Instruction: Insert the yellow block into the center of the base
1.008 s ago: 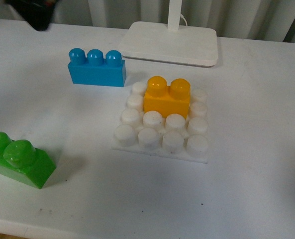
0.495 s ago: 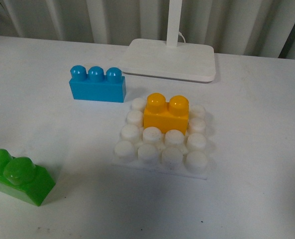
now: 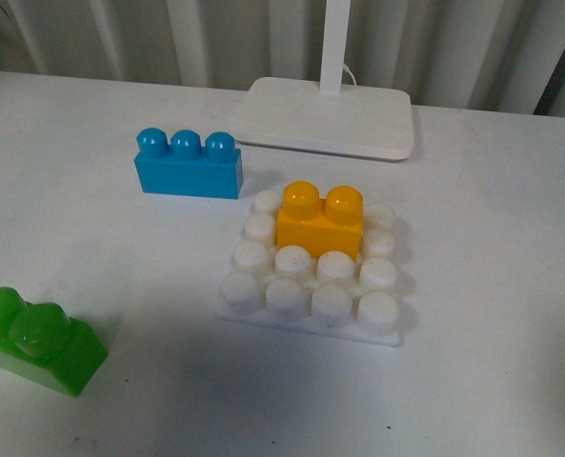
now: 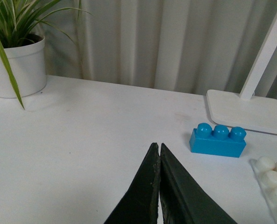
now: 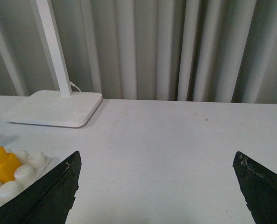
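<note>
The yellow block (image 3: 320, 218) stands upright on the white studded base (image 3: 311, 309), over its middle studs toward the far side. Neither gripper shows in the front view. In the left wrist view my left gripper (image 4: 157, 148) is shut and empty above bare table, left of the blue brick (image 4: 217, 140); the base's edge (image 4: 273, 179) shows at the far right. In the right wrist view my right gripper (image 5: 158, 161) is open and empty over bare table, with the yellow block (image 5: 0, 163) and the base (image 5: 21, 175) off to one side.
A blue three-stud brick (image 3: 188, 163) lies behind the base on the left. A green two-stud brick (image 3: 34, 341) sits at the front left. A white lamp stand (image 3: 326, 114) with a pole stands at the back. A potted plant (image 4: 14, 60) stands far left.
A dark arm part at the front view's top left corner has gone out of view. The front view has shifted slightly. The yellow block stays on the base.
</note>
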`<action>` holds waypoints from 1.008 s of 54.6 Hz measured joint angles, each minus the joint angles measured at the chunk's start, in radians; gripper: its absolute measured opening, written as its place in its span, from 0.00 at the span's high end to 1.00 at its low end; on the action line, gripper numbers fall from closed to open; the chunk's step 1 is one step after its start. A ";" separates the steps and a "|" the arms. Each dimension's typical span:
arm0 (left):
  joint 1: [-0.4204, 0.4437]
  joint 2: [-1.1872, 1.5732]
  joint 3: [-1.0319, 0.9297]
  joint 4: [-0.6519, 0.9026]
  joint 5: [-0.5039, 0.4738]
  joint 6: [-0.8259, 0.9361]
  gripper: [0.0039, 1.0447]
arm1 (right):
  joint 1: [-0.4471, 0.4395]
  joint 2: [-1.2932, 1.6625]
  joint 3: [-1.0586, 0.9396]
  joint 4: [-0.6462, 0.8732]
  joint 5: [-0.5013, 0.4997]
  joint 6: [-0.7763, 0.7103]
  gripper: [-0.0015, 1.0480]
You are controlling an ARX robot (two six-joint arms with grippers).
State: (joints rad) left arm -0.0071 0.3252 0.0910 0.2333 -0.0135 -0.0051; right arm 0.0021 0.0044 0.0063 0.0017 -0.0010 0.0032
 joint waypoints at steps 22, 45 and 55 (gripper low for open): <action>0.005 -0.106 -0.048 -0.056 0.014 0.000 0.97 | 0.000 0.000 0.000 0.000 0.000 0.000 0.09; 0.005 -0.319 -0.079 -0.231 0.013 0.001 0.97 | 0.000 0.000 0.000 0.000 0.000 0.000 0.09; 0.005 -0.320 -0.079 -0.232 0.014 0.001 0.97 | 0.000 0.000 0.000 0.000 0.000 0.000 0.09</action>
State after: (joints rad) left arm -0.0021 0.0048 0.0120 0.0017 0.0002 -0.0040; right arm 0.0021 0.0044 0.0063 0.0017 -0.0010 0.0029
